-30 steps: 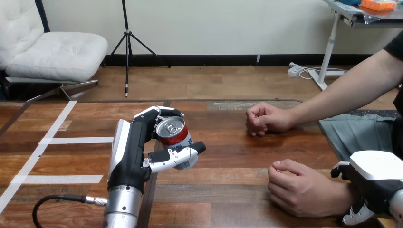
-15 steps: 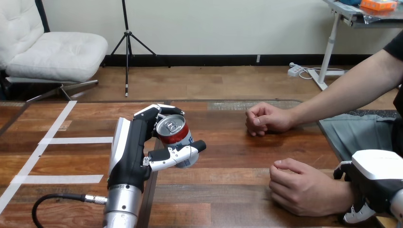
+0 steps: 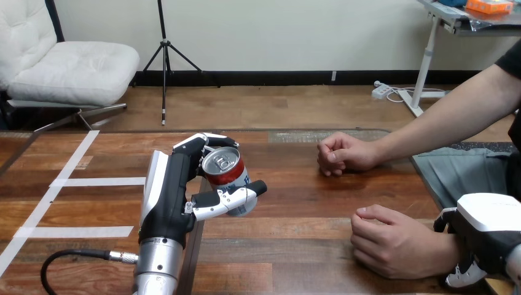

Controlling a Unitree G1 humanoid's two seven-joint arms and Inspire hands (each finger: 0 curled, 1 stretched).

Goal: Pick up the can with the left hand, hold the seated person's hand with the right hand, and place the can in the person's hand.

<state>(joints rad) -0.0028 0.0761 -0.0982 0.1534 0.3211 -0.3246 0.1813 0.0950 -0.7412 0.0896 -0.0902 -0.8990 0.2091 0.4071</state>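
Note:
A red and silver can is off the table at the middle left, tilted a little, its top facing me. My left hand is shut on it, fingers behind and thumb across the front. The person's near hand rests on the table as a loose fist at the lower right. My right hand sits at that hand's wrist, fingers curled over it and thumb under it. The can is well apart from the fist, to its left.
The person's other hand lies as a fist on the table farther back, right of centre. White tape strips mark the wooden table at the left. A black cable runs from my left forearm.
The can in my left hand has risen slightly. The person's near fist and my right hand have shifted a little to the right together.

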